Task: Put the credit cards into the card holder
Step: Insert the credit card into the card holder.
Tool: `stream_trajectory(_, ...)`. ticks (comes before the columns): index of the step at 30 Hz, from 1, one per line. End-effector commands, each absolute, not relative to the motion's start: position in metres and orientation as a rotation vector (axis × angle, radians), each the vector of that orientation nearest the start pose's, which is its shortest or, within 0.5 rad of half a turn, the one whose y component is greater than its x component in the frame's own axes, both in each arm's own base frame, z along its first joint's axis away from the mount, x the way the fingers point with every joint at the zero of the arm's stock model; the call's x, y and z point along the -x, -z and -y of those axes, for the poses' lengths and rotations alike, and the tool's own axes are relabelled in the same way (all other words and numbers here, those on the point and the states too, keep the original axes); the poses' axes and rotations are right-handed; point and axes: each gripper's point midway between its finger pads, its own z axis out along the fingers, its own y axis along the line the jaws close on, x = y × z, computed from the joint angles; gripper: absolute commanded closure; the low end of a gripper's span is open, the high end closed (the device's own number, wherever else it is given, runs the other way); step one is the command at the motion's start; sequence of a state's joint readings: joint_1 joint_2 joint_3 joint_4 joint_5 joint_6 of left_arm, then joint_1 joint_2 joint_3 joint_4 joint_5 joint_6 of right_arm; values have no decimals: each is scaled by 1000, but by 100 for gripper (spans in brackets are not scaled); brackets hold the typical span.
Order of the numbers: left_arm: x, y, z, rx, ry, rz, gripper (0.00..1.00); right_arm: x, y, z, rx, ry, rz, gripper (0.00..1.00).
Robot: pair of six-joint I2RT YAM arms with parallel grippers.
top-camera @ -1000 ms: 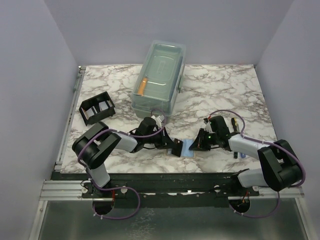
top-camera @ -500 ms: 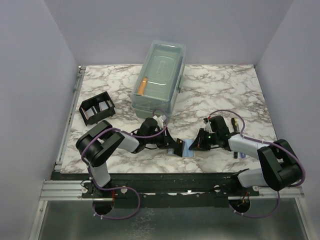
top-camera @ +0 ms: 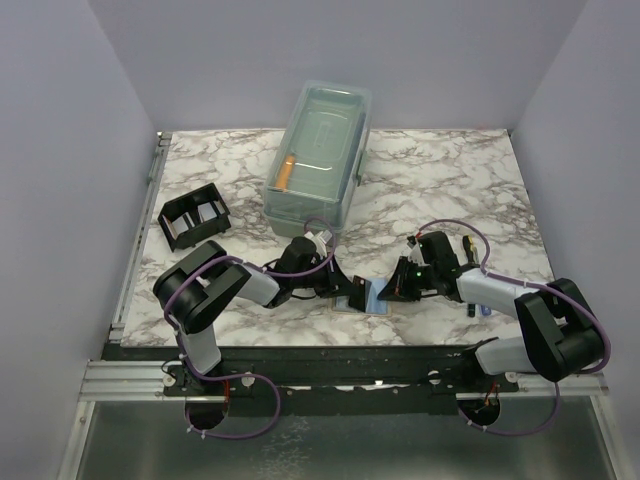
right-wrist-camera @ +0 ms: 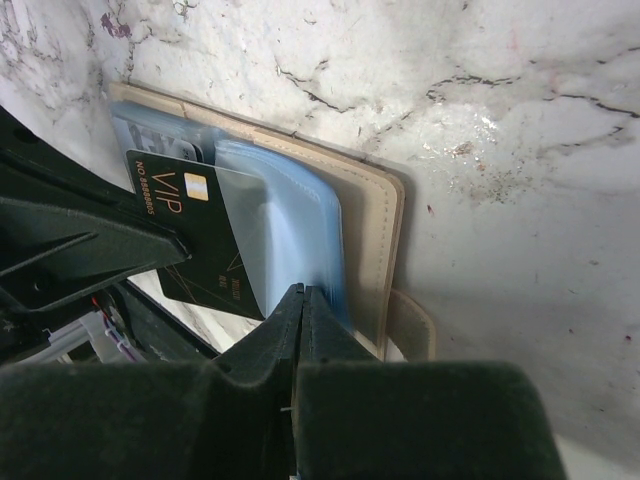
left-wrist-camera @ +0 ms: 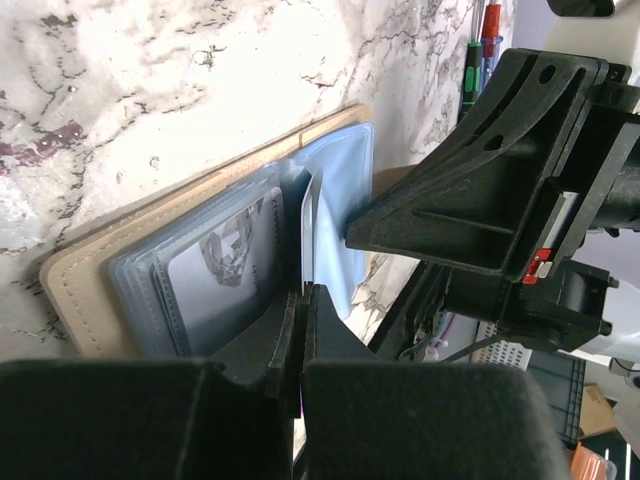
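- Front edge of the marble table (top-camera: 450,180): seen from overhead, both grippers close in on the tan card holder (top-camera: 368,298) and cover only parts of its sides. A broad patch of blue shows between them.
- The left gripper (left-wrist-camera: 303,296) is clamped on the dark card (left-wrist-camera: 310,215), which its own camera catches edge-on as a thin line.
- The right wrist view shows that card's face, marked VIP. One side is behind the left finger, and the other end lies under a clear sleeve (right-wrist-camera: 255,225) of the holder.
- The right gripper (right-wrist-camera: 300,292), fingers pressed together, sits at the rim of the blue sleeves. Whether a leaf is nipped between them is hard to make out.
- A grey card (left-wrist-camera: 225,262) lies in another sleeve. A light blue card cannot be told from the blue plastic.
- Against a second ago, the left arm's elbow has edged toward the centre. The right arm and the black rack (top-camera: 194,221) are unchanged.
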State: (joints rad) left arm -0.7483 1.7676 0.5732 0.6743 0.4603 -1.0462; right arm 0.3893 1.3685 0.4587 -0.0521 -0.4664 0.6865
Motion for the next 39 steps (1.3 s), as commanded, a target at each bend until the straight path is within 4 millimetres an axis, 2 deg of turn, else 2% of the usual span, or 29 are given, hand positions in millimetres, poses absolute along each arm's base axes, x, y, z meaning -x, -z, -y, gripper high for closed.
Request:
stream_trajectory(1,-233,-41,343,72,1361,-2379,100,-199,-3,-182,-195,-878,-2728,99)
stream_trajectory(19,-240,-39,342,93,1329,-2365,100,-197,-1,-181,-217,-882,-2730,99)
stream_trajectory(29,-231,-38,347,156,1331,-2336,100,-197,-2,-183,-270,-897,-2734,99)
stream_trajectory(32,-230,-38,348,159,1308,-2313,100,-198,-7,-174,-325,-816,-2744,96)
stream_trajectory(36,-225,-31,351,138,1276,-2321,100,-198,-18,-160,-367,-706,-2734,77)
stream_trajectory(39,-219,-27,352,124,1261,-2335,93,-195,-20,-154,-362,-663,-2746,74)
